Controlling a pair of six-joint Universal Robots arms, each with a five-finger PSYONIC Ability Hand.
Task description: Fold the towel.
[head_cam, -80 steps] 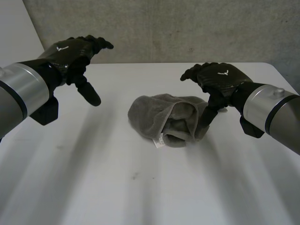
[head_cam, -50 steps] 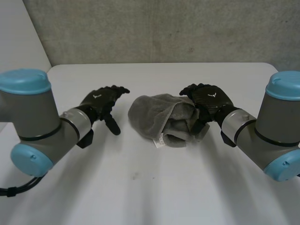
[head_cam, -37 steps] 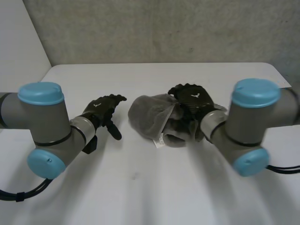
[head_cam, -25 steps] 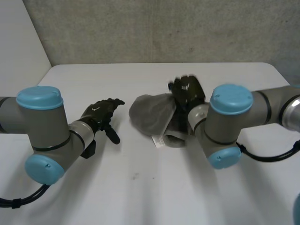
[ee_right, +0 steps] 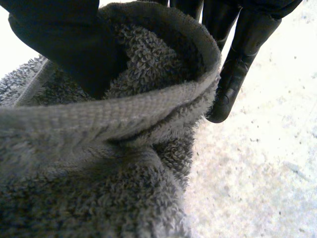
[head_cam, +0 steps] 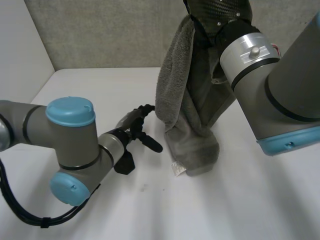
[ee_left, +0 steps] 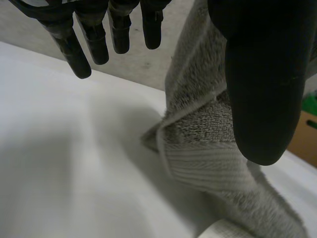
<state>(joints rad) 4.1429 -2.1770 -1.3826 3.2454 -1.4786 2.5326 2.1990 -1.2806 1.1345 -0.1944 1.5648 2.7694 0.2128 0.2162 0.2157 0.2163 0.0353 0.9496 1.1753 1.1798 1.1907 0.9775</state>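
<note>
A grey towel [head_cam: 187, 105] hangs bunched from my right hand [head_cam: 220, 14], which is high above the table. Its lower end rests on the white table [head_cam: 235, 210], with a white label [head_cam: 176, 169] at the bottom. In the right wrist view the thumb [ee_right: 64, 42] and fingers [ee_right: 237, 59] pinch a folded edge of the towel [ee_right: 99, 168]. My left hand [head_cam: 138, 129] is low over the table, just left of the hanging towel. In the left wrist view its fingers [ee_left: 99, 32] are straight, and the towel [ee_left: 198, 148] hangs between them and the thumb [ee_left: 262, 74] without being gripped.
A grey wall [head_cam: 115, 35] rises behind the table's far edge. My left arm [head_cam: 70, 145] lies low over the front left of the table. My right arm [head_cam: 280, 85] stands tall at the right. Bare table lies in front of the towel.
My right hand has shut on the towel and lifted it from a heap on the table until it hangs. My left hand has moved right, close to the towel's lower part.
</note>
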